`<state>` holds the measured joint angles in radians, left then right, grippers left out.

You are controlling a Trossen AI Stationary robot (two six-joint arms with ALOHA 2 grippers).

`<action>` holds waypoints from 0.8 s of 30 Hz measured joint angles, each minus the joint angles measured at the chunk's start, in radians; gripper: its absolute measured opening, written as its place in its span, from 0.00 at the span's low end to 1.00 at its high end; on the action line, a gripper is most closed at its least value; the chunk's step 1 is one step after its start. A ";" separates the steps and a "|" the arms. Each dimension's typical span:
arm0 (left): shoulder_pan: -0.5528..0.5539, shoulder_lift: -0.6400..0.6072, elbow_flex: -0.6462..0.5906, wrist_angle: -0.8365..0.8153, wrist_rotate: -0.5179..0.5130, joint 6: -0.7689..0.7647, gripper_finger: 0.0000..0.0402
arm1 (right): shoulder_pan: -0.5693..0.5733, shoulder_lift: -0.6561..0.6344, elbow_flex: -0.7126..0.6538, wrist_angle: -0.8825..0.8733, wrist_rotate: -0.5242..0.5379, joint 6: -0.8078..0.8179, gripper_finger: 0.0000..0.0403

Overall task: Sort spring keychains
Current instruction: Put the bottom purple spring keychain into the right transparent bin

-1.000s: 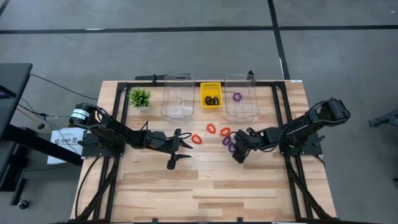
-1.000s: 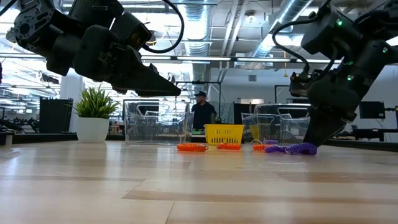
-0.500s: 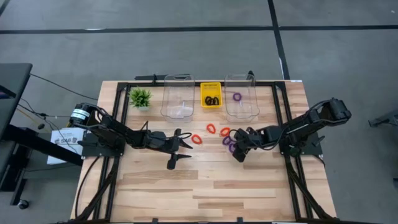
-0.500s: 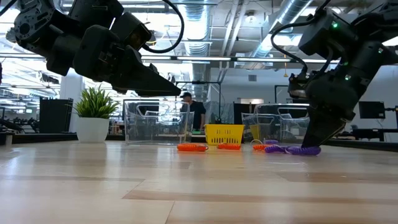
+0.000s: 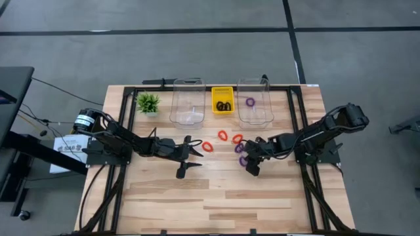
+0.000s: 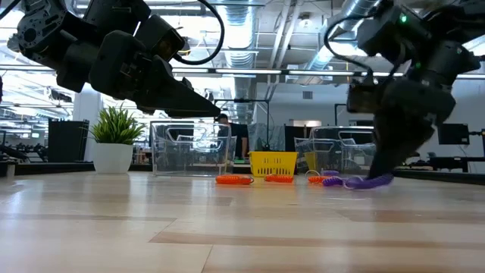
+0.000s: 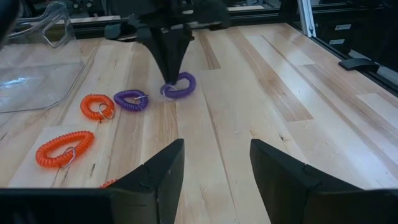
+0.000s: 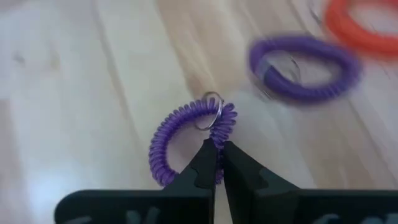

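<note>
Two purple spring keychains lie right of the table's middle; my right gripper [image 8: 219,163] is shut on the nearer one [image 8: 180,134], also seen in the high view [image 5: 245,160]. The other purple keychain [image 8: 305,65] lies flat beside it. Three red keychains [image 5: 207,146] [image 5: 223,136] [image 5: 237,139] lie flat near the middle. Black keychains [image 5: 223,105] sit in the yellow basket [image 5: 222,91], and a purple keychain [image 5: 250,101] lies in the right clear bin [image 5: 255,117]. My left gripper [image 7: 214,168] hovers open, left of the red ones. My right gripper pinches the purple keychain's coil [image 8: 225,127] between its two fingertips, beside the small metal ring. The fingers come from above, pointing steeply down. In the low view the keychain [image 6: 369,181] sits tilted, its low end at the table and the gripped end raised.
A left clear bin [image 5: 187,117] stands at the far edge with the basket and the right bin. A small green plant [image 5: 147,101] stands at the far left. Black frame rails [image 5: 295,118] run along the table's sides. Bare wood [image 5: 216,196] stretches toward the near edge.
My right gripper has shifted a little toward the near edge and tipped steeper. The purple keychain at its fingertips, lying flat a second ago, now stands tilted with one end raised.
</note>
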<state>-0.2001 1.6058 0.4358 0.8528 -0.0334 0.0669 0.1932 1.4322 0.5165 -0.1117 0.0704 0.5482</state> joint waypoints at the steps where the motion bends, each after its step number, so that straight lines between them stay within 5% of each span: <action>1: 0.000 0.000 0.000 0.000 0.000 0.000 0.45 | 0.007 0.000 0.007 0.004 0.004 -0.009 0.01; 24: 0.000 0.000 0.000 0.000 0.000 0.000 0.45 | 0.074 -0.003 0.106 -0.001 0.145 -0.190 0.02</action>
<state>-0.2001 1.6058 0.4358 0.8526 -0.0334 0.0668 0.2668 1.4296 0.6228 -0.1123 0.2150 0.3585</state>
